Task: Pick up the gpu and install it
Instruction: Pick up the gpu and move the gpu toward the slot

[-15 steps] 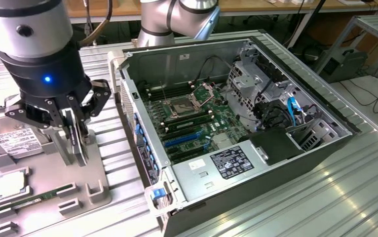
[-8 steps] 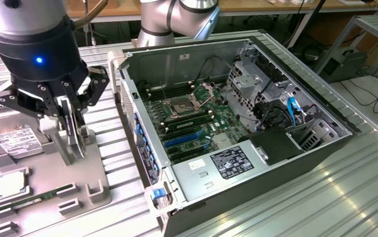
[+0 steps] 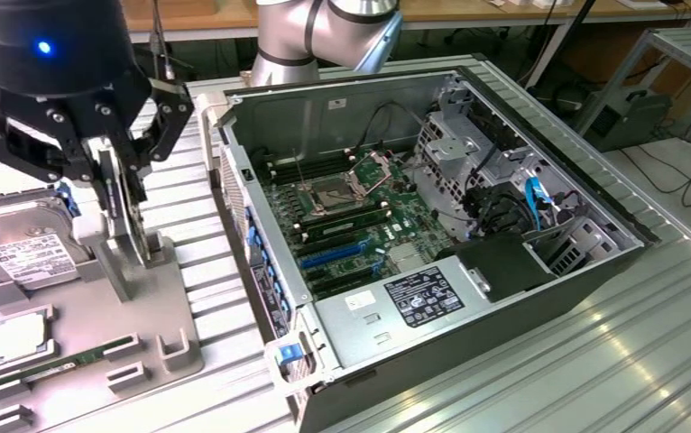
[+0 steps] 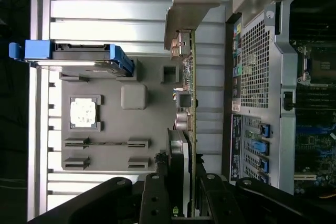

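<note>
The jaws are pinching the gpu [image 3: 139,236] [image 4: 190,85] by its flat faces, holding it upright on edge just above the grey parts holder [image 3: 153,316], which is sitting on the table [image 3: 634,361] beside the open computer case [image 3: 358,99], toward the exterior view's left.

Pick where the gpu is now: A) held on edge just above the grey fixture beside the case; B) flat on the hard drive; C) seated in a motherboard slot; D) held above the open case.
A: the gpu is held on edge just above the grey fixture, with the gripper right at it, outside the case.
</note>
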You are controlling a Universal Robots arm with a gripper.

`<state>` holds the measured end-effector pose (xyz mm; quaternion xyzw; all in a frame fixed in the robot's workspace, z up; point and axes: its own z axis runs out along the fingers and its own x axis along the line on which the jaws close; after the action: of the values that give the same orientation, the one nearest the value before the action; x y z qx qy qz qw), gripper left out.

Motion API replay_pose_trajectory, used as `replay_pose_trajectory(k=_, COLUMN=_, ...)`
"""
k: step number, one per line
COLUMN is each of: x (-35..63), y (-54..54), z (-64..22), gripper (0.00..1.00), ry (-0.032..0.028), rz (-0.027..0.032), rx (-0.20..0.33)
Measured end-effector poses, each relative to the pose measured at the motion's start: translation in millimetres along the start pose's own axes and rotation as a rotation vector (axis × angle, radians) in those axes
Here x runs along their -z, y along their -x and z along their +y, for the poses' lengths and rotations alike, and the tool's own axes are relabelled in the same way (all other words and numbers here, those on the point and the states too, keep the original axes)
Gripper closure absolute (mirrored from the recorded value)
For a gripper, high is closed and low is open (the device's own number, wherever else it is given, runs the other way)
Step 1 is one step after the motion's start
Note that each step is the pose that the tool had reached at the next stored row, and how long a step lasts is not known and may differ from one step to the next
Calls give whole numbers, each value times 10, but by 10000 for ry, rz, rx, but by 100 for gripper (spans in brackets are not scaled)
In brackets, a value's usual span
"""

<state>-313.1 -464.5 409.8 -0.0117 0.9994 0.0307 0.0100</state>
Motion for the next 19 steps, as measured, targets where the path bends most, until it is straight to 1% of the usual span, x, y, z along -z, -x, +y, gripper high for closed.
replay_pose_trajectory(k=4, x=155, y=3, z=10, gripper=72, ry=2, rz=0, rx=0)
replay_pose_trajectory(k=6, x=206, y=4, z=13, gripper=72, ry=2, rz=0, rx=0)
replay_pose_trajectory(k=7, x=222, y=7, z=13, gripper=72, ry=2, rz=0, rx=1)
replay_pose_trajectory(k=12, x=223, y=13, z=14, gripper=72, ry=2, rz=0, rx=1)
replay_pose_trajectory(k=13, x=224, y=32, z=14, gripper=72, ry=-12, rz=2, rx=-2)
replay_pose_trajectory(k=15, x=222, y=67, z=13, gripper=72, ry=-89, rz=-1, rx=-47)
replay_pose_trajectory(k=16, x=222, y=82, z=12, gripper=72, ry=-162, rz=-1, rx=-69)
replay_pose_trajectory(k=17, x=222, y=88, z=13, gripper=72, ry=-262, rz=1, rx=-91)
replay_pose_trajectory(k=18, x=221, y=89, z=12, gripper=72, ry=-312, rz=1, rx=-96)
replay_pose_trajectory(k=19, x=221, y=89, z=12, gripper=72, ry=-327, rz=0, rx=-97)
